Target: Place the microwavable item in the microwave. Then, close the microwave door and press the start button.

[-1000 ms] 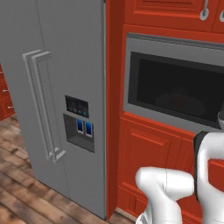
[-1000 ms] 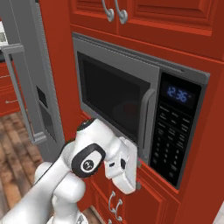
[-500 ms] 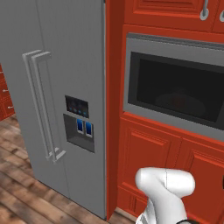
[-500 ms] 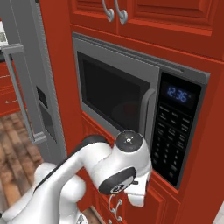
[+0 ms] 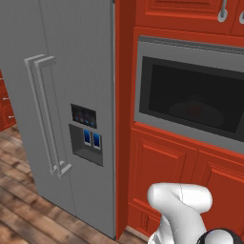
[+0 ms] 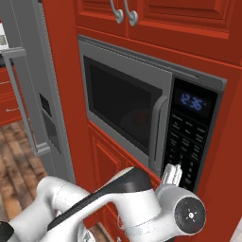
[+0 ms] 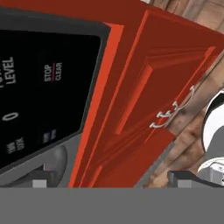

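The microwave (image 6: 127,75) sits shut in the red cabinets, its door (image 5: 190,97) flush with the frame and the curved bar handle (image 6: 158,134) beside the keypad. Through the dark glass the microwavable item (image 5: 194,110) shows as a dim reddish lump (image 6: 140,118) on the round plate (image 5: 214,114). My gripper (image 6: 171,174) is at the lower part of the black control panel (image 6: 190,137). In the hand view the gripper (image 7: 111,181) stands open with nothing between its tips. The panel (image 7: 39,87) with its STOP/CLEAR label lies close ahead.
A tall grey fridge (image 5: 57,105) stands left of the microwave. Red cabinet doors (image 5: 162,176) with a small metal handle (image 7: 173,111) run below it, and upper cabinets (image 6: 156,19) above. Wooden floor (image 5: 24,209) lies at the lower left.
The arm has swung right and forward, bringing the hand from in front of the lower cabinet up to the keypad. The forearm has left the left base view. The gripper stays open.
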